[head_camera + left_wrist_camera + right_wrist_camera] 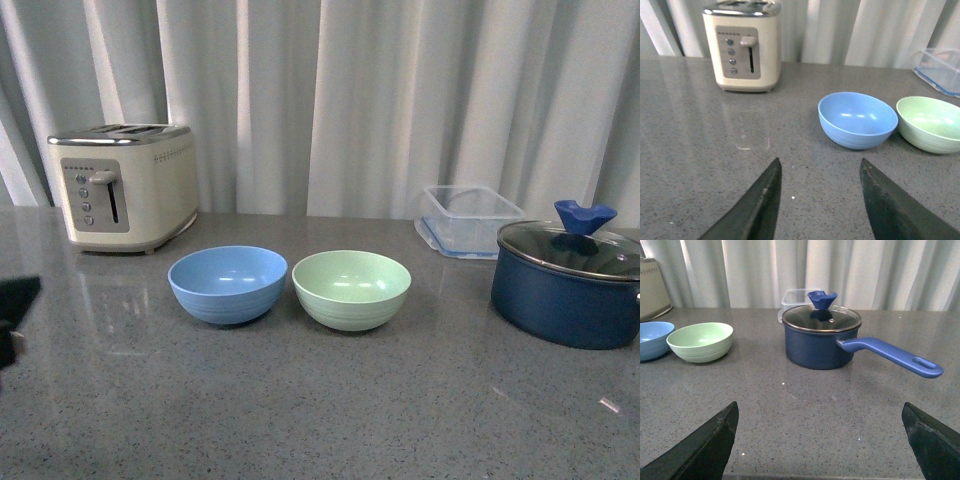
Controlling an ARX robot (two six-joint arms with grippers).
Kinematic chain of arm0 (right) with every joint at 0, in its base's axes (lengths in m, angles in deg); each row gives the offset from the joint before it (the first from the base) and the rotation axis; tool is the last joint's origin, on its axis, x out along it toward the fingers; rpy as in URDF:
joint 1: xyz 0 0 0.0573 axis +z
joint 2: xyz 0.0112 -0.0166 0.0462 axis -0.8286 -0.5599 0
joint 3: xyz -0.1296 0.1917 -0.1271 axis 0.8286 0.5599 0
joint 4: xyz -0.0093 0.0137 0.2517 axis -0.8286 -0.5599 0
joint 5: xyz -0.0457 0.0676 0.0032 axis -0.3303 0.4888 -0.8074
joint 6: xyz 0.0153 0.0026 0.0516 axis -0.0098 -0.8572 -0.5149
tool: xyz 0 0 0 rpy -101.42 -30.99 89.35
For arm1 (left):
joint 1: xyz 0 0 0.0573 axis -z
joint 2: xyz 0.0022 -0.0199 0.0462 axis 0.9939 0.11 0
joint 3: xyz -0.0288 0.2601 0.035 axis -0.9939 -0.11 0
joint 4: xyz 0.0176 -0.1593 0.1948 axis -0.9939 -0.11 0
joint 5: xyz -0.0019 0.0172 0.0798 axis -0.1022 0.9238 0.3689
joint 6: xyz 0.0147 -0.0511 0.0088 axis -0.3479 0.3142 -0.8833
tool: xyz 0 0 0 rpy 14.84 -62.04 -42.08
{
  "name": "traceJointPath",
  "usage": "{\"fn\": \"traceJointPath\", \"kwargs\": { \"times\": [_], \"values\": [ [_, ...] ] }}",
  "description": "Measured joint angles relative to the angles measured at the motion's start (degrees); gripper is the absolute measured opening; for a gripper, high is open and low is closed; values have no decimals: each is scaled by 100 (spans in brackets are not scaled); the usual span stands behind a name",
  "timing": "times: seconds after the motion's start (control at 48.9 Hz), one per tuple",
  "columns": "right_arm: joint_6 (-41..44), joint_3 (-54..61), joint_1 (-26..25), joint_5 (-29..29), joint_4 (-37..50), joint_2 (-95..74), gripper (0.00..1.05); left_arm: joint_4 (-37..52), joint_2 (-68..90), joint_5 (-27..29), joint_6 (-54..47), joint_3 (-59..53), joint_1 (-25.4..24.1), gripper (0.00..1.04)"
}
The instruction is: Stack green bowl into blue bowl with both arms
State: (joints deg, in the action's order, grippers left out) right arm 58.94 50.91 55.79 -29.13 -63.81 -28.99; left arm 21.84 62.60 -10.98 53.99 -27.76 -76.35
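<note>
Green bowl (930, 125) partly off-frame, L wrist view; blue bowl (654, 340), R wrist.

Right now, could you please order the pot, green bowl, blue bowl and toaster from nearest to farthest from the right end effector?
1. Pot, straight ahead of the right end effector.
2. Green bowl, toward the robot's left.
3. Blue bowl, beyond the green one.
4. Toaster, back left.

My L gripper (820, 162): jaws apart, nothing btwn them, pointed roughly twd the blue bowl (858, 120) but short of it, no contact. L arm (14, 305) is just a dark bit at the front view's edge, left of that bowl & nearer to me. My R gripper (820, 407): jaws spread wider, empty, well apart from the blue bowl, off to its right. R arm isn't in front view.
</note>
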Motion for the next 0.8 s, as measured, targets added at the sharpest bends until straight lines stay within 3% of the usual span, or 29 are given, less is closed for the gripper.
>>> {"fn": "traceJointPath", "kwargs": {
  "times": [0.204,0.347,0.552,0.797],
  "values": [
    [0,0,0,0,0,0,95,-243,-942,-258,-46,-761,-249,3],
    [2,0,0,0,0,0,95,-538,-1508,-682,-74,-1014,-610,4],
    [0,0,0,0,0,0,95,-474,-1864,-697,-74,-1397,-717,4],
    [2,0,0,0,0,0,95,-1523,-3091,-699,-76,-1537,-719,4]
  ]
}}
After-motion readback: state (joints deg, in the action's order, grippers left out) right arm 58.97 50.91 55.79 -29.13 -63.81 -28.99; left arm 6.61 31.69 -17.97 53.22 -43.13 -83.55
